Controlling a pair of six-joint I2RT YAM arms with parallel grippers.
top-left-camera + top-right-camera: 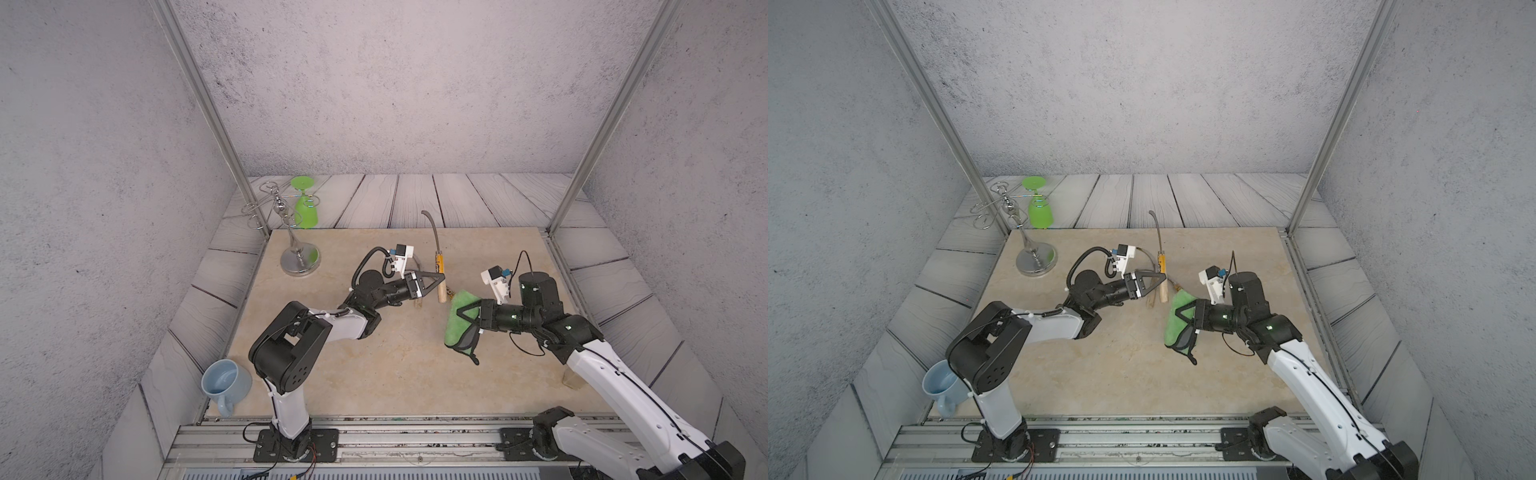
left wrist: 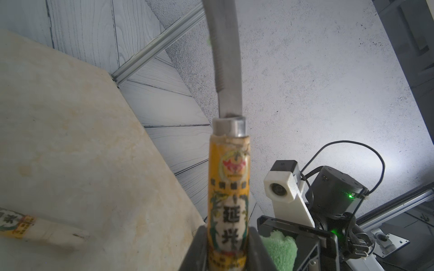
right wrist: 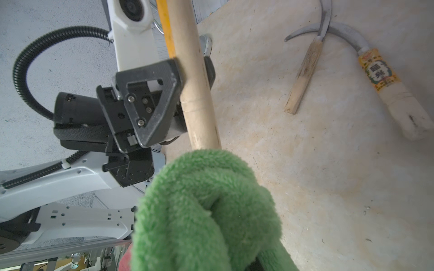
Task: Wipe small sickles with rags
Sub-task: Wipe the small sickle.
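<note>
The left claw (image 1: 441, 277) is pinching the orange-banded, wooden-handled curved grey sickle (image 1: 439, 262); the right claw (image 1: 458, 311), just beside it, is gripping the fuzzy green cloth rag (image 1: 453, 332).

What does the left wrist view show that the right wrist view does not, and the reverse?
Only left wrist: the held sickle, its grey blade and label front. Only right wrist: the plain sickle lying on the table, its blade crossing the labelled sickle's. Both: the held handle clamped in the left gripper, and the green rag.

The green rag (image 3: 206, 211) beside a held sickle (image 3: 199, 112).
The left gripper (image 3: 191, 70) clamps its handle; a plain sickle (image 3: 305, 70) crosses a labelled sickle (image 3: 380, 75) on the tabletop (image 3: 328, 176).
</note>
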